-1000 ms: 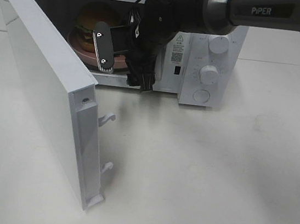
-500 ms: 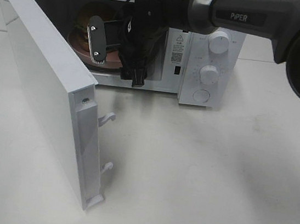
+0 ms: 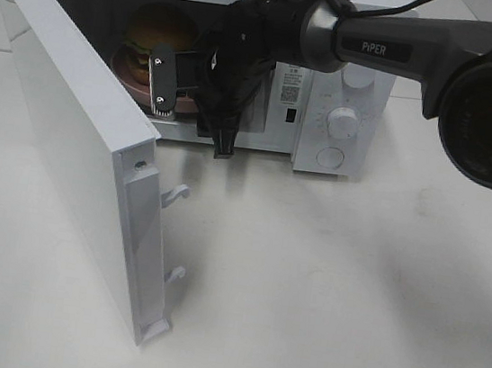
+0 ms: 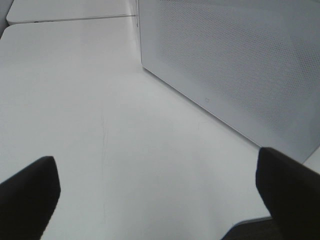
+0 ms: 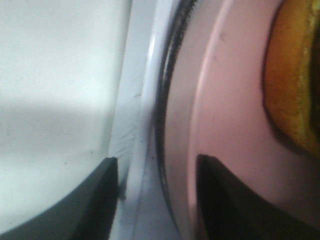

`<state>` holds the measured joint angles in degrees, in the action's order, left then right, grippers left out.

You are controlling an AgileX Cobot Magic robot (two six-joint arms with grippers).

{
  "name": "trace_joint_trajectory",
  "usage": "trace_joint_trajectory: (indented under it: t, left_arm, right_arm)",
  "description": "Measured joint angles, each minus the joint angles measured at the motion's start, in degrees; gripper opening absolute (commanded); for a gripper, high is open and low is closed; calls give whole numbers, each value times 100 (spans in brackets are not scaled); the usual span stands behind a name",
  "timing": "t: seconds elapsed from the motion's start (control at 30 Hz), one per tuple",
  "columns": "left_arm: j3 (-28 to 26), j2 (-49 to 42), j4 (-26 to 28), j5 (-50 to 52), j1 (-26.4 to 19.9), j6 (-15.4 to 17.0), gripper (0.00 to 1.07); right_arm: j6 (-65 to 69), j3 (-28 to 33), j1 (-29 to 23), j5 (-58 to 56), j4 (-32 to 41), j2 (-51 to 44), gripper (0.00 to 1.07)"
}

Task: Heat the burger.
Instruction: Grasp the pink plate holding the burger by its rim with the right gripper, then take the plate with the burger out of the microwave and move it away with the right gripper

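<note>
inside the microwave point(image 3: 328, 113), right pincer point(image 5: 155, 200) part-open, straddling plate point(image 5: 225, 125) rim.

White microwave point(image 3: 337, 114) at rear of white bench point(image 3: 323, 285); door point(image 3: 70, 143) swung wide open toward the camera. Inside the cavity, the burger point(image 3: 157, 32) sits on a pink plate point(image 3: 133, 78). The right arm point(image 3: 382, 48) reaches in from the right; the right gripper point(image 3: 164, 82) is at the cavity mouth, at the plate's near rim. Gripper part-open, straddling the rim.
</note>
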<state>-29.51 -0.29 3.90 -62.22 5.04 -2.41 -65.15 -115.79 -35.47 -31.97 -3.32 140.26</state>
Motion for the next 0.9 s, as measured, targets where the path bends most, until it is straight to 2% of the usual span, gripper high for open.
trace_joint_trajectory:
  t: [0.03, 0.07, 0.1, 0.17, 0.9]
  left_arm:
    - [0, 0, 0, 0, 0, 0, 100]
    - [0, 0, 0, 0, 0, 0, 100]
    - [0, 0, 0, 0, 0, 0, 100]
    - [0, 0, 0, 0, 0, 0, 100]
    - [0, 0, 0, 0, 0, 0, 100]
  right_arm:
    - [0, 0, 0, 0, 0, 0, 31]
    - [0, 0, -6, -46, 74, 6, 11]
    - [0, 0, -6, -46, 74, 6, 11]
    - [-11, 0, -34, -23, 155, -17, 0]
    - [-132, 126, -40, -46, 6, -304, 0]
